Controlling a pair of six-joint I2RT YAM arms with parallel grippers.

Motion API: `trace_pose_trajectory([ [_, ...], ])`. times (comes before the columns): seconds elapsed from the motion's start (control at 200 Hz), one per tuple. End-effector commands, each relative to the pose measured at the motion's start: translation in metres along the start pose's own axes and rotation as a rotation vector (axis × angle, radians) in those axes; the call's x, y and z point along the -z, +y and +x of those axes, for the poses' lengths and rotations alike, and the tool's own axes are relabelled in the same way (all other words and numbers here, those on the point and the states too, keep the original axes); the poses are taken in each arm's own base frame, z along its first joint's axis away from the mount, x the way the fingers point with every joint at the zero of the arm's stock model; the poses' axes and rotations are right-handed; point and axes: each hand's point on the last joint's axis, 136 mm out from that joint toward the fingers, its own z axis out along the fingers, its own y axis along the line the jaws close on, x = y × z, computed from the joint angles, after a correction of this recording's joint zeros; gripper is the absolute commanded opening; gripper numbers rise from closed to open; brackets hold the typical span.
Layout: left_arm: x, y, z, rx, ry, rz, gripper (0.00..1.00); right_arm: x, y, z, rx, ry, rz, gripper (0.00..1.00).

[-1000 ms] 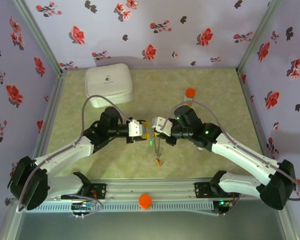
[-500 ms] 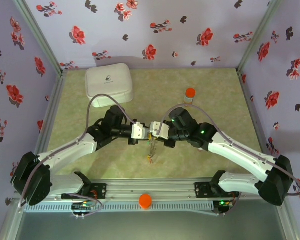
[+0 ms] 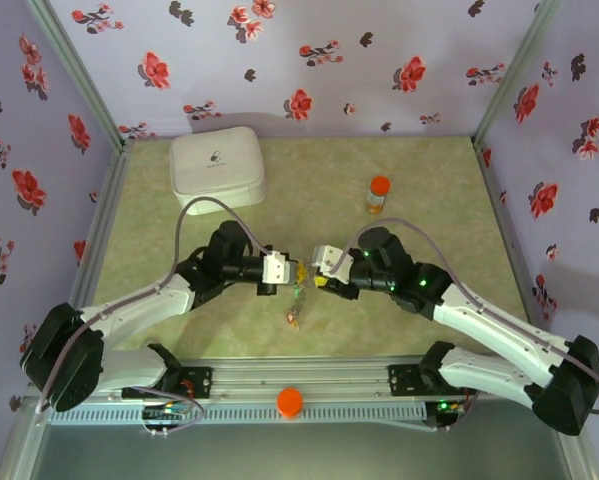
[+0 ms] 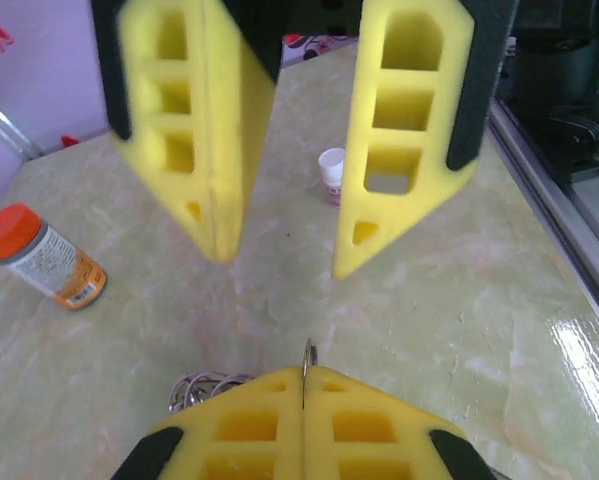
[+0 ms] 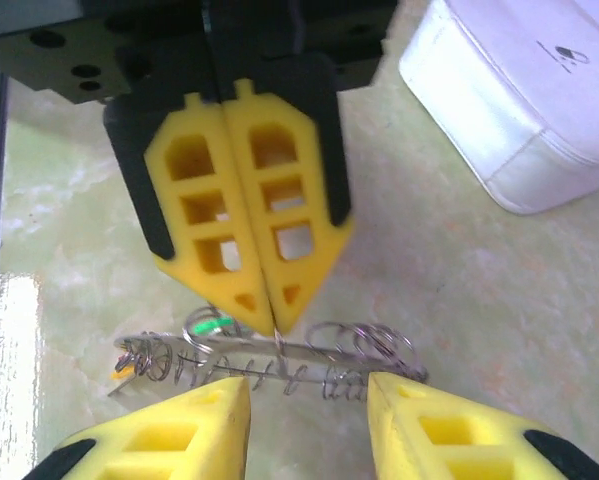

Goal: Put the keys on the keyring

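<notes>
**Left end effector** [image 3: 291,270]: fingers [image 5: 234,190] pressed flat together, clamped on a thin wire loop of the keyring [image 5: 279,368]. From the left wrist, pinched wire visible in the seam between the closed tips.

**Right end effector** [image 5: 307,388]: fingers apart, gripping nothing. Both tips just below the keyring in the right wrist view; contact with the wire not determinable. Facing the left end effector tip to tip, close together, near the middle of the table [image 3: 449,200].

**Keyring:** hanging from the left end effector, coiled and beaded, stretched across just below the closed tips.

**Keys** [image 3: 293,318]: bunched at the lower end of the keyring, toward the near edge of the table. Green key [image 5: 211,323] just behind the coil, beside the closed tips. Contact between keys and table not determinable.

**Other items:**
- White case [image 3: 217,168] at the far left of the table.
- Orange-capped bottle [image 3: 378,195] upright, far right of centre, well apart from both end effectors.
- Small white cup [image 4: 331,172] on the table beyond the right fingers.
</notes>
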Motion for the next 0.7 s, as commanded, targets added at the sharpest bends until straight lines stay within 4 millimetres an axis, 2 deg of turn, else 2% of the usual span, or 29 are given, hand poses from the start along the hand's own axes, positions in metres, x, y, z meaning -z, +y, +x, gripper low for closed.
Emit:
trace_pose_trajectory([
  [0.0, 0.01, 0.019, -0.039, -0.02, -0.155, -0.115, 0.0, -0.003, 0.003, 0.016, -0.081, 0.043, -0.001, 0.35],
  [0.16, 0.013, 0.02, -0.045, 0.016, -0.199, -0.131, 0.0, -0.001, 0.012, 0.0, -0.056, -0.081, -0.034, 0.27],
  [0.275, 0.013, 0.018, -0.049, 0.04, -0.221, -0.113, 0.0, 0.001, 0.007, -0.008, -0.032, -0.122, -0.008, 0.26],
  [0.53, 0.011, 0.015, -0.051, 0.08, -0.217, -0.071, 0.0, 0.011, -0.005, -0.015, 0.008, -0.164, 0.094, 0.26],
  [0.695, 0.011, 0.015, -0.053, 0.088, -0.219, -0.061, 0.0, 0.012, 0.0, -0.02, 0.061, -0.178, 0.092, 0.23],
])
